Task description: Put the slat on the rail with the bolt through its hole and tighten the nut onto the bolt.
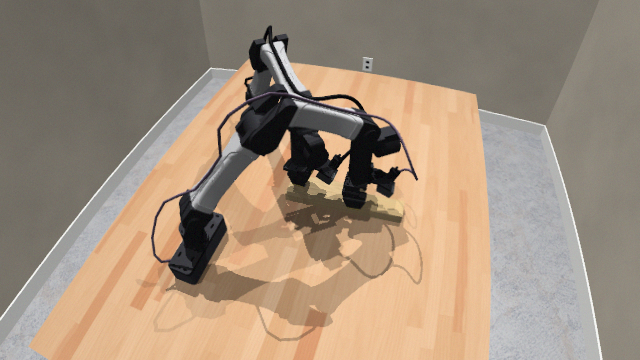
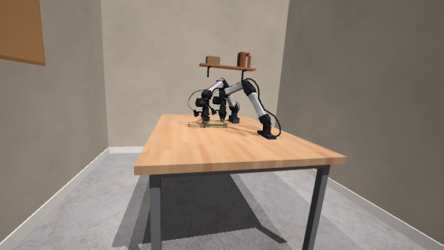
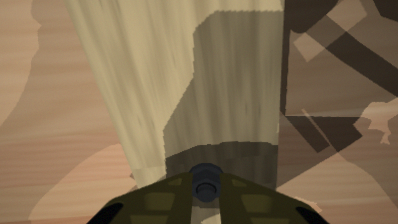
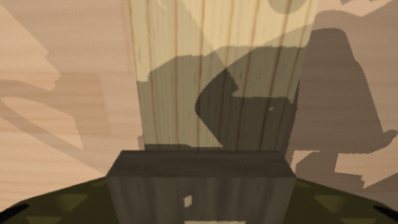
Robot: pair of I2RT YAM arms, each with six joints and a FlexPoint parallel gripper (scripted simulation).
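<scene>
Gripping nut in left gripper, presumably for tightening; clamping apparent slat in right gripper against twist, inside bench's edges.

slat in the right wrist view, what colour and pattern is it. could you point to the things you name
Pale yellow wood (image 4: 165, 40) with thin brown grain lines running lengthwise; the right wrist view shows it best.

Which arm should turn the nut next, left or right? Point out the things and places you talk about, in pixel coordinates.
Left, I'd say: its gripper (image 1: 301, 184) (image 2: 222, 120) (image 3: 206, 192) pinches the nut (image 3: 206, 175). The right gripper (image 1: 355, 205) (image 2: 205, 121) (image 4: 200, 182) is occupied, straddling the wood (image 4: 145, 192).
</scene>
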